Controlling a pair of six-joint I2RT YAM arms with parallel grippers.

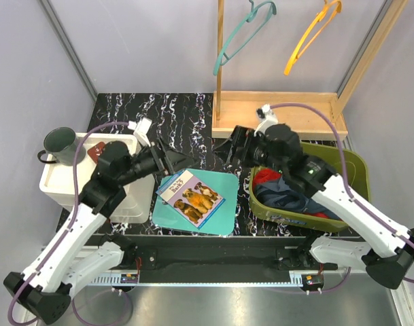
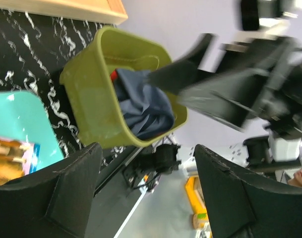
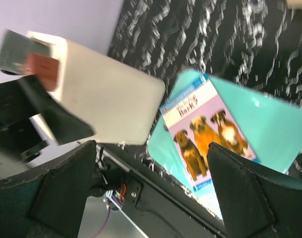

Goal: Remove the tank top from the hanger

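Down at the near edge we've got both arm bases, L and R. Just past them sits the teal tray (image 1: 223, 204), our marker, w/ a dog-cover book (image 1: 191, 197) lying flat on it.

Over the tray's far-left corner hangs the left gripper (image 1: 176, 163). Its wrist cam shows the fingers (image 2: 56, 193) spread wide, nothing between 'em. Off the tray's far-right corner is the right gripper (image 1: 232, 146), jaws wide apart too, and its own cam shows it looking down on tray and book w/ nothing in its grasp. The two grippers face each other across the tray, apart, not touching.

Right of the tray, just beside it, we see the olive bin (image 1: 349, 166). The tank top (image 1: 295, 193), a blue-grey bundle, lies crumpled inside, off the hanger, w/ a bit of red cloth (image 1: 264, 178) next to it at the tray-side end.

Left of the tray: a white bin (image 1: 71, 187), a grey mug (image 1: 57, 144) at its far-left corner.

Beyond the tray, far right, stands the wooden rack (image 1: 281, 112). High on it hang a teal hanger (image 1: 240, 41) and an orange hanger (image 1: 308, 37).
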